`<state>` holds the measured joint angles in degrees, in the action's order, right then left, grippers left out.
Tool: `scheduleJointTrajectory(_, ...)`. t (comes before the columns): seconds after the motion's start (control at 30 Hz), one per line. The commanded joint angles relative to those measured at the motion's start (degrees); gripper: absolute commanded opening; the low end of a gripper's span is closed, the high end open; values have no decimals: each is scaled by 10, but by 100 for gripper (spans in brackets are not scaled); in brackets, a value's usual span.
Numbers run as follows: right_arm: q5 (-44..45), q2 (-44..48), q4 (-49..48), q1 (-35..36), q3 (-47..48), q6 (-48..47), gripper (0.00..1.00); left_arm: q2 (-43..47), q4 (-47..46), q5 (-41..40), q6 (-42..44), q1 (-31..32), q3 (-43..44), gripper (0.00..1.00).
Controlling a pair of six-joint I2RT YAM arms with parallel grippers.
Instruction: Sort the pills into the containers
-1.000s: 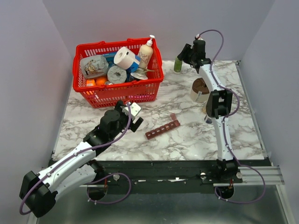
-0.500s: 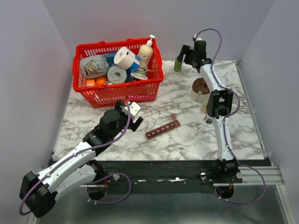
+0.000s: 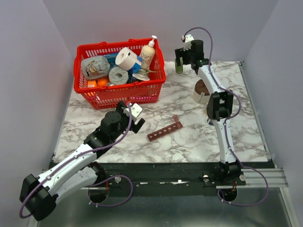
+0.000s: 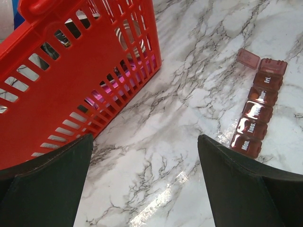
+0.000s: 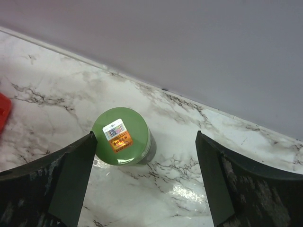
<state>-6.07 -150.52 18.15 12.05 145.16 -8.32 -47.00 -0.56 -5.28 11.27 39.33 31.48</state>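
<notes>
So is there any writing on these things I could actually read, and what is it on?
"Mon." on the nearest lid of the pill box.
"Tues." on the next lid.
"Thur." on the fourth lid; the third is too blurred to read.
"Fri." on the fifth lid.
The sticker on the green bottle: too small to read.
Labels in the red basket: too small to read.

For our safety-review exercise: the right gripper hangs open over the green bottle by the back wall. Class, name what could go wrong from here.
1. The green bottle sits off-centre between the fingers of the open right gripper, close to one; descending may clip the lid and tip it.
2. The back wall is close, leaving little room.
3. The pill organizer lies with one lid open near the open left gripper; a careless sweep could shove it.
</notes>
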Motion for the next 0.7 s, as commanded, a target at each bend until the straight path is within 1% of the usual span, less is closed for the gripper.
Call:
scheduleJointTrajectory(0.0, -10, -2, 7, 5, 11, -36, 94, 13, -5, 8, -2, -4, -1, 99)
scheduleJointTrajectory(0.23, -52, 9, 5, 6, -3, 6, 94, 17, -5, 8, -1, -4, -5, 99)
scheduleJointTrajectory(0.43, -54, 9, 8, 7, -3, 14, 93, 25, -2, 6, -1, -4, -10, 99)
scheduleJointTrajectory(0.67, -15, -3, 38, 7, 19, 8, 91, 26, -2, 7, -2, -4, -7, 99)
